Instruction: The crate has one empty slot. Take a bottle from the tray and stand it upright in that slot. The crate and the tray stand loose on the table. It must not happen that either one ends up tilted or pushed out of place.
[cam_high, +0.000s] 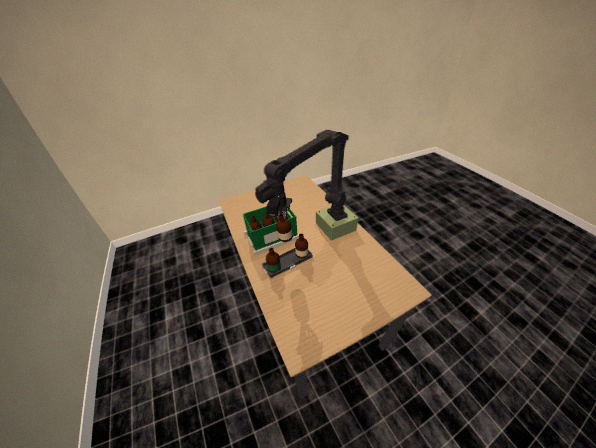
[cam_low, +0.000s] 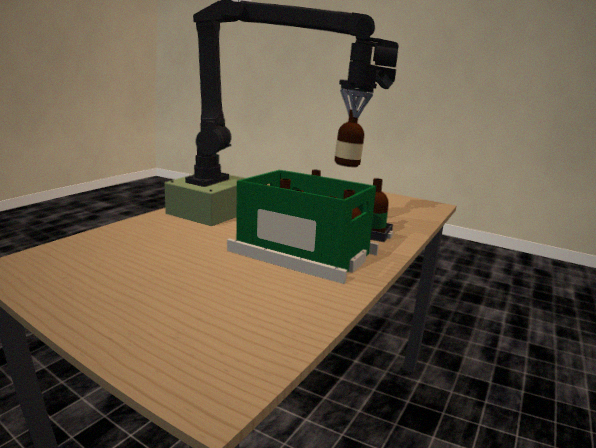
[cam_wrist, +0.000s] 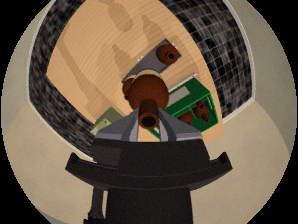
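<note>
My gripper (cam_low: 355, 112) is shut on the neck of a brown bottle (cam_low: 349, 142) with a cream label and holds it upright in the air, well above the far right part of the green crate (cam_low: 305, 217). The same bottle hangs over the crate's near right corner in the top view (cam_high: 284, 228) and fills the middle of the wrist view (cam_wrist: 147, 96). The crate (cam_high: 270, 227) holds several brown bottles. The dark tray (cam_high: 288, 261) in front of it carries two upright bottles (cam_high: 272, 259) (cam_high: 301, 245).
The crate stands on the table, with low pale grey strips along its sides. The arm's olive-green pedestal (cam_low: 202, 199) stands beside the crate. The crate and tray lie close to the table's edge (cam_low: 435, 227).
</note>
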